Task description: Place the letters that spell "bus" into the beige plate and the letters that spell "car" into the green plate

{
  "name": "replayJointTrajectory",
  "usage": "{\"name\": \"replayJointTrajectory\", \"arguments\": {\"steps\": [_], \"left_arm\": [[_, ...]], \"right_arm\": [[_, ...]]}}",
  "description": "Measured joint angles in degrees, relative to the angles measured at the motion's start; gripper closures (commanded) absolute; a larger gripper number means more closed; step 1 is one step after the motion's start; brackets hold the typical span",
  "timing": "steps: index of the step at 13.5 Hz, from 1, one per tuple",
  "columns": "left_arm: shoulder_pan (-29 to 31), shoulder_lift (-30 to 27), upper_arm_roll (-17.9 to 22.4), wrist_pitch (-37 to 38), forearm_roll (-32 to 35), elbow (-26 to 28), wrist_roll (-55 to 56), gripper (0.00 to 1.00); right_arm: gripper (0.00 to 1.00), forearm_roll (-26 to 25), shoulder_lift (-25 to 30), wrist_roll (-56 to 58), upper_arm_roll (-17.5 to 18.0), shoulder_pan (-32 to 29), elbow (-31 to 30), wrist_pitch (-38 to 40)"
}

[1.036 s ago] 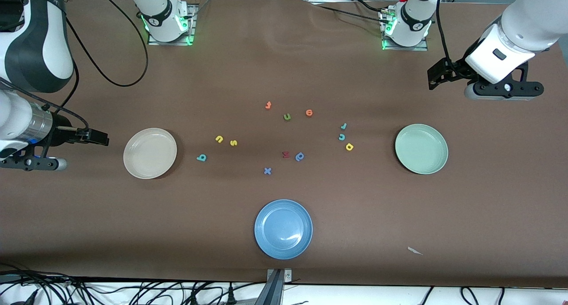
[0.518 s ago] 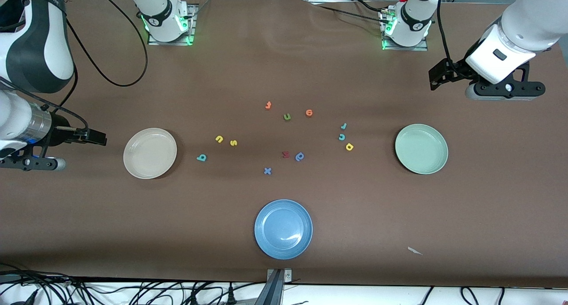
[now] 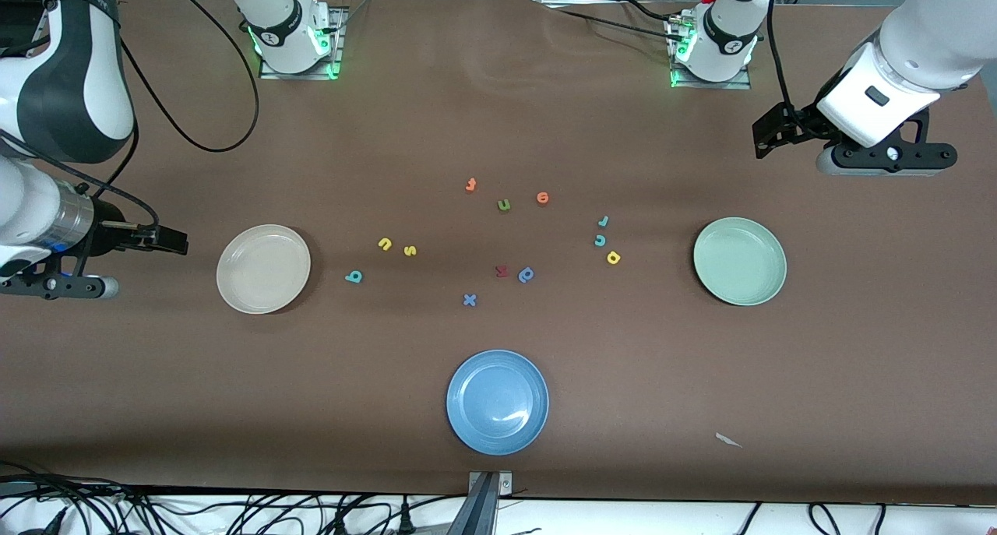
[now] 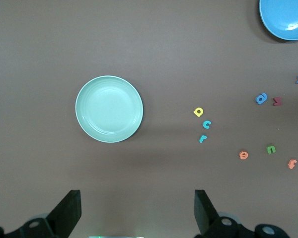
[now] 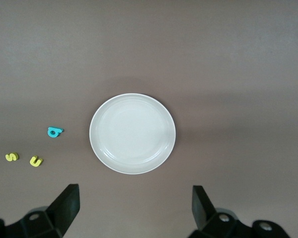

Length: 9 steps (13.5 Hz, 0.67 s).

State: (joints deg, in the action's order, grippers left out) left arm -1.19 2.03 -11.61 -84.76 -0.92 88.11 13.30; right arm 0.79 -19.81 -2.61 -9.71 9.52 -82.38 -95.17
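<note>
Both grippers hang with fingers spread wide, holding nothing: the right gripper [image 5: 134,210] at the table's edge beside the beige plate [image 3: 263,269], the left gripper [image 4: 138,213] up near the green plate [image 3: 739,261]. The teal "b" [image 3: 354,276], yellow "u" [image 3: 384,244] and yellow "s" [image 3: 410,250] lie on the table near the beige plate; the teal "c" [image 3: 600,241], yellow "a" [image 3: 613,258] and light-blue "r" [image 3: 603,221] cluster near the green one.

A blue plate [image 3: 497,402] sits on the brown table [image 3: 498,99], nearest the front camera. Farther from that camera than the plate lie loose foam letters — a blue "x" [image 3: 469,300], then a dark red letter [image 3: 502,271] just beside a darker blue rounded letter [image 3: 526,274]. Farther still are a green "u" [image 3: 504,204], an orange "o" [image 3: 543,198] and an orange "t" [image 3: 470,184]. A small white scrap [image 3: 728,440] lies toward the left arm's end — well apart from the letters.
</note>
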Motion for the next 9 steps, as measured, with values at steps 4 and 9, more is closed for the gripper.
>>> {"name": "replayJointTrajectory", "arguments": {"steps": [4,9], "left_arm": [[0.0,0.0,-1.5,0.2,0.0,0.0,0.0,0.0],[0.0,0.0,-1.5,0.2,0.1,-0.2,0.0,0.0]], "right_arm": [[0.0,0.0,0.0,0.0,0.0,0.0,0.0,0.0],[0.0,0.0,0.0,0.0,0.0,0.1,0.0,0.0]]}}
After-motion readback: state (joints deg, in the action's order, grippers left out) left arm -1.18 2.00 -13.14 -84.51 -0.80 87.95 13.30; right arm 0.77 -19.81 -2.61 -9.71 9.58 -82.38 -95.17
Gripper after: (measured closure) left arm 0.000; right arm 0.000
